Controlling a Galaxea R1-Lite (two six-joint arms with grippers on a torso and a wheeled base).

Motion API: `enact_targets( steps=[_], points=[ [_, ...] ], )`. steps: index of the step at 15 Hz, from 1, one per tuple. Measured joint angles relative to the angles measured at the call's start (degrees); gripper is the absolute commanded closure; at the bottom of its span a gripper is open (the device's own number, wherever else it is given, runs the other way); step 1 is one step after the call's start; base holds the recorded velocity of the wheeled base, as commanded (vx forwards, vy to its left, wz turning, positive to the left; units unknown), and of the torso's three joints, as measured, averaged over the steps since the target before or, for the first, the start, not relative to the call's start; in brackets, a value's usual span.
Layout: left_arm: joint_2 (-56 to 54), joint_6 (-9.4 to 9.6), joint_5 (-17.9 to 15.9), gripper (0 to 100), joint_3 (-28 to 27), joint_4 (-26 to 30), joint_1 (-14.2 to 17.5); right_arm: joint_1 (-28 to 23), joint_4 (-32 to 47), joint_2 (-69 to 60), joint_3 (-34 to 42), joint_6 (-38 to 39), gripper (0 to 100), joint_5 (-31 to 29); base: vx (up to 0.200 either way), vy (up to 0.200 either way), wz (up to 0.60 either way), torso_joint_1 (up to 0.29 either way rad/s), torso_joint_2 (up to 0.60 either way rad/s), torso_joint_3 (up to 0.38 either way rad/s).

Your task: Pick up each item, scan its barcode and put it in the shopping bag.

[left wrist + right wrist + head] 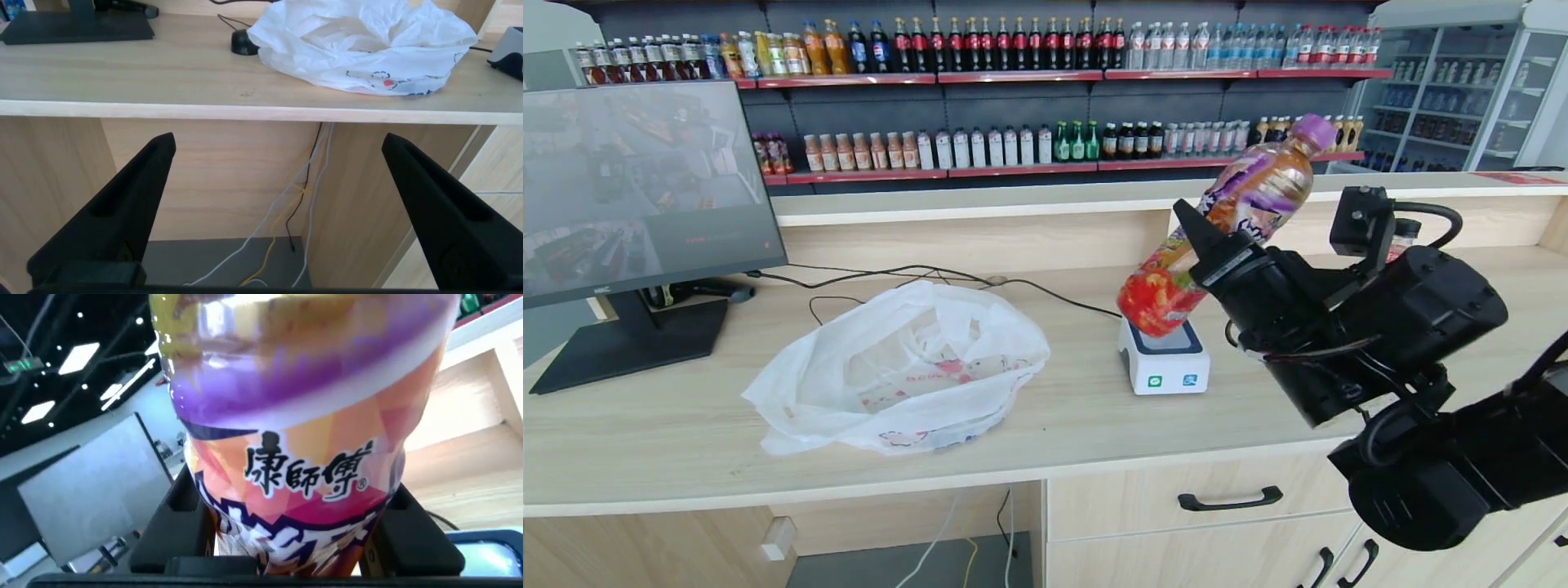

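My right gripper is shut on a drink bottle with a purple cap and a colourful label, holding it tilted with its base just above the white barcode scanner. Close up, the bottle sits between the right gripper's fingers. A white plastic shopping bag lies crumpled and open on the wooden counter, left of the scanner. My left gripper hangs open below the counter's front edge, with the bag above and beyond it.
A monitor on a black stand occupies the counter's left end, with cables running behind the bag. Shelves of bottles line the back wall. Drawers sit under the counter at right; cables hang beneath it.
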Motion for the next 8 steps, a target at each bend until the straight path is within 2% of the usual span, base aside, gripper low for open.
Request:
enact_targets(
  steps=[3,5,8],
  points=[
    [0.0,0.16,0.0,0,0.0,0.0,0.0,1.2,0.0,-5.0,8.7,-5.6,100,2.2,0.000,0.000,0.00,0.000,0.00,0.000],
    [0.0,0.18,0.0,0,0.0,0.0,0.0,0.4,0.0,-8.9,14.1,-15.3,100,10.2,0.000,0.000,0.00,0.000,0.00,0.000],
    [0.0,0.21,0.0,0,0.0,0.0,0.0,-0.4,-0.1,-12.3,17.0,-28.3,100,15.3,0.000,0.000,0.00,0.000,0.00,0.000]
  ],
)
